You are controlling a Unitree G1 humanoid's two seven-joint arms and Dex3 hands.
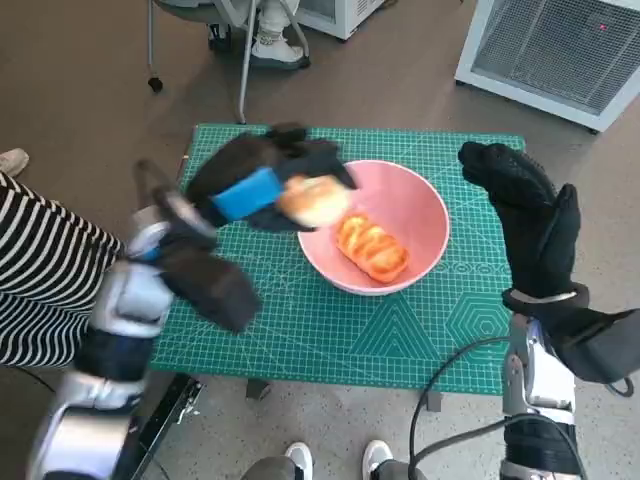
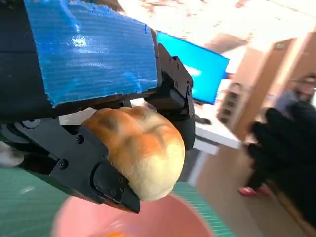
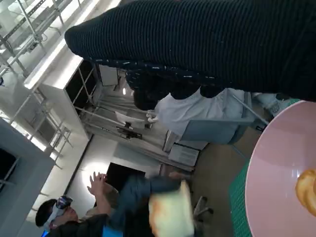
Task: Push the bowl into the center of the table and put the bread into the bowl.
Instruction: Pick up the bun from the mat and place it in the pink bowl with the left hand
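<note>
My left robot hand [image 1: 262, 185] holds the bread roll [image 1: 314, 200] pinched in its fingers, hovering over the left rim of the pink bowl [image 1: 420, 215]. The bowl sits about mid-worktop [image 1: 300, 330], with another, orange bread [image 1: 372, 248] already inside, lying diagonally. The bowl's hollow lies just right of and below the roll, so I'd judge a short shift right, then release. My right robot hand [image 1: 525, 215] is empty, fingers spread, beside the bowl's right rim.

Dark glove [image 3: 207, 44] above pink bowl [image 3: 276, 177], blurred bread [image 3: 170, 215], a person [image 3: 64, 217].
</note>
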